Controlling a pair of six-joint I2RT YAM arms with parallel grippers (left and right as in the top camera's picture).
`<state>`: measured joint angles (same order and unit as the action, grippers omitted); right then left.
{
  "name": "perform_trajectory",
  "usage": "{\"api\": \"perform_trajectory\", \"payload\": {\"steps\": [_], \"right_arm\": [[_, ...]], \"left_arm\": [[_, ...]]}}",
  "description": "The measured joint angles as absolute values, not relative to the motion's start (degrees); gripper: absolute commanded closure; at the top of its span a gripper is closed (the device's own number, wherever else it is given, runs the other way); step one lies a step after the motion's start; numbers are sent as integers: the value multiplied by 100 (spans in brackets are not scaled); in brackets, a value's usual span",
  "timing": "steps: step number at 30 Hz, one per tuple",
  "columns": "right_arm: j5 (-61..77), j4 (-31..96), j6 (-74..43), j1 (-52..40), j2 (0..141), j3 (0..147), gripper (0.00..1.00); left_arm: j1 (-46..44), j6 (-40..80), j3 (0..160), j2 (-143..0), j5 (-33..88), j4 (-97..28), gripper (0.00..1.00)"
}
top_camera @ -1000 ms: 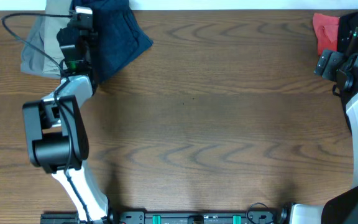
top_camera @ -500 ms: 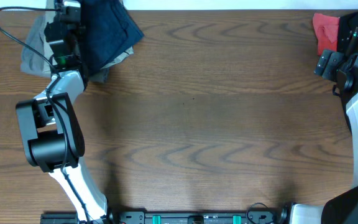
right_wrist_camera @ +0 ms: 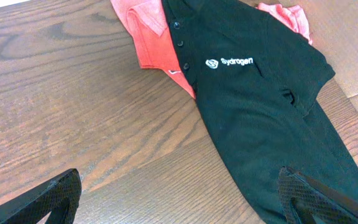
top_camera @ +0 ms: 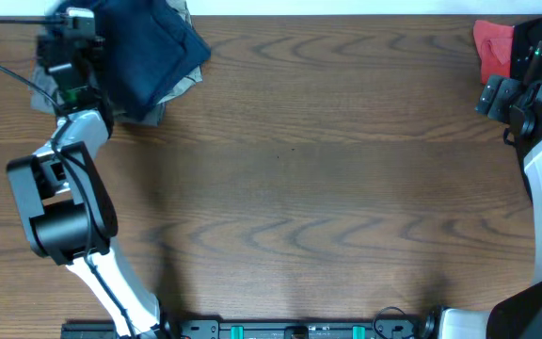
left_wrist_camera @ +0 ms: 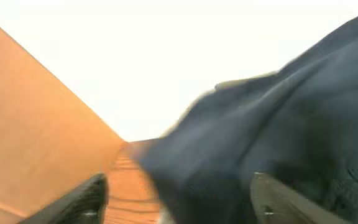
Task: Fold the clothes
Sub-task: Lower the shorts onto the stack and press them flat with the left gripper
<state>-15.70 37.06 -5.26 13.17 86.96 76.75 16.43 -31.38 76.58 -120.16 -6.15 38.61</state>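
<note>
The clothes lie in two heaps. Folded navy shorts (top_camera: 149,52) rest on khaki and grey pieces (top_camera: 175,89) at the far left corner. My left gripper (top_camera: 67,24) is just left of them. In the left wrist view, blurred, the left gripper (left_wrist_camera: 179,202) stands open with the navy shorts (left_wrist_camera: 291,124) spilling in by the right finger, not pinched. At the far right, a black polo shirt (right_wrist_camera: 260,106) lies over a coral-red piece (right_wrist_camera: 151,37). My right gripper (right_wrist_camera: 182,205) hangs open above the shirt's left edge, holding nothing.
The table's far edge runs just behind both heaps, with a pale background beyond it. A black cable (top_camera: 7,24) loops off the left arm at the far left corner. The right arm (top_camera: 539,104) stands along the right edge. Bare wood (top_camera: 327,179) lies between the heaps.
My left gripper slid left along the far edge and opened, letting go of the navy shorts, which shifted left onto the pile. The right arm has not moved.
</note>
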Motion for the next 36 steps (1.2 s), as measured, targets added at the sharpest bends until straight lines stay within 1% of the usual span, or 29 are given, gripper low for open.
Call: {"api": "perform_trajectory", "payload": {"steps": [5,12,15,19,25,30,36], "right_arm": [[-1570,3708,-526,1317,8696,7675,1],[-1570,3706,-526,1317,8696,7675,1],[-1570,3708,-526,1317,8696,7675,1],[-1570,3708,-526,1317,8696,7675,1],[-1570,3708,-526,1317,8696,7675,1],[-1570,3708,-526,1317,8696,7675,1],[-1570,3708,-526,1317,8696,7675,1]], "left_arm": [[1680,-3135,7664,-12016,-642,3863,2],[1402,-2895,7664,-12016,-642,3798,2],[1221,-2515,7679,-12016,-642,3494,2],[1013,-1870,7719,-12016,-609,2502,2],[1022,-1299,7721,-12016,-137,1472,2],[1039,-1135,7721,-12018,71,1037,2],[1039,-1052,7721,-12009,134,956,2]]}}
